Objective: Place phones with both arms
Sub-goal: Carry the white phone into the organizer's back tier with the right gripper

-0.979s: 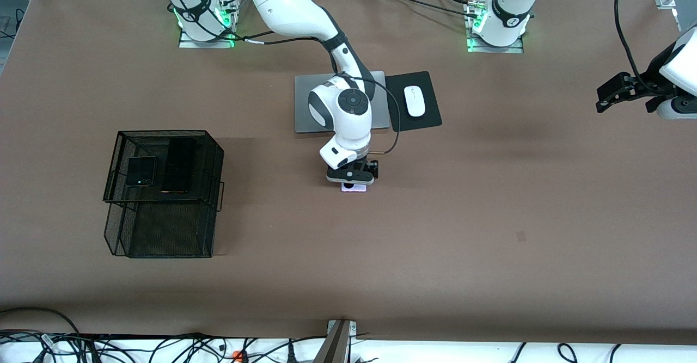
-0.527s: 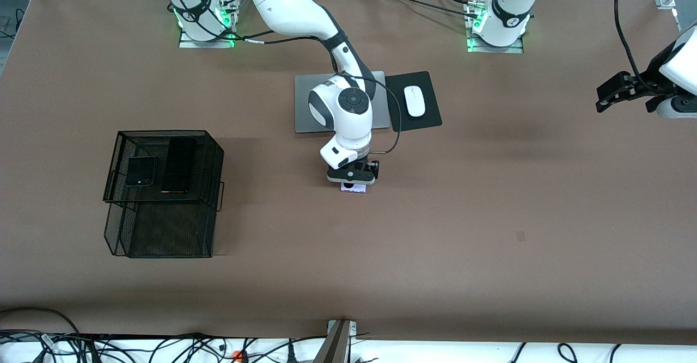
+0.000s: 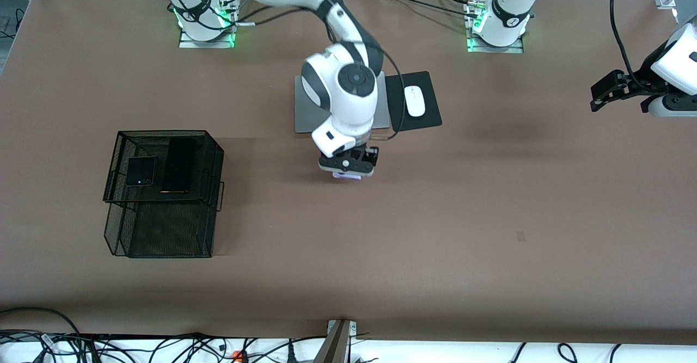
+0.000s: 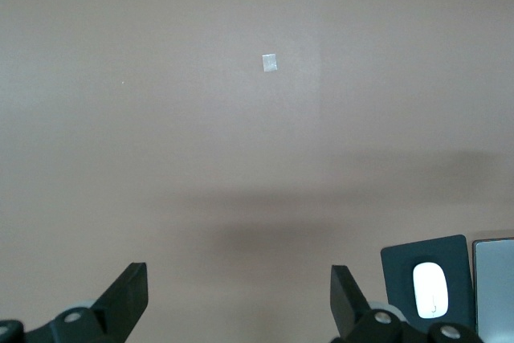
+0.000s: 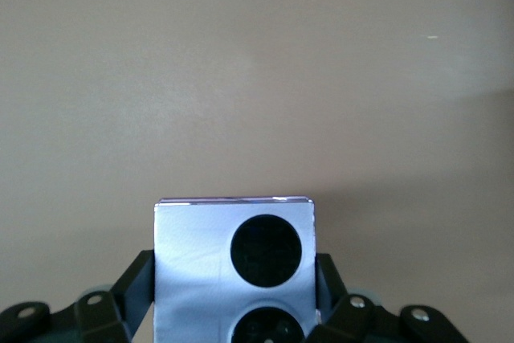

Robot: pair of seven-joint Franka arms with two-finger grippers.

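My right gripper [image 3: 347, 168] is shut on the lavender-white phone [image 3: 347, 176] and holds it up over the bare table near the laptop's front edge. In the right wrist view the phone [image 5: 201, 255] with two black circles sits clamped between the fingers [image 5: 135, 283]. The small black folded phone [image 3: 141, 171] and the long slim black phone [image 3: 179, 165] lie side by side on top of the black mesh basket [image 3: 163, 227]. My left gripper [image 3: 605, 91] is open and empty, up in the air at the left arm's end of the table; its wrist view shows both fingers [image 4: 128, 299] wide apart.
A grey laptop [image 3: 305, 107] lies closed under the right arm, with a white mouse [image 3: 414, 101] on a black pad [image 3: 430, 115] beside it. A small grey mark [image 3: 521, 236] is on the brown table. Cables run along the edge nearest the front camera.
My right gripper has lifted the lavender-white phone off the table and risen. The left gripper has shifted slightly. The two black phones have not moved.
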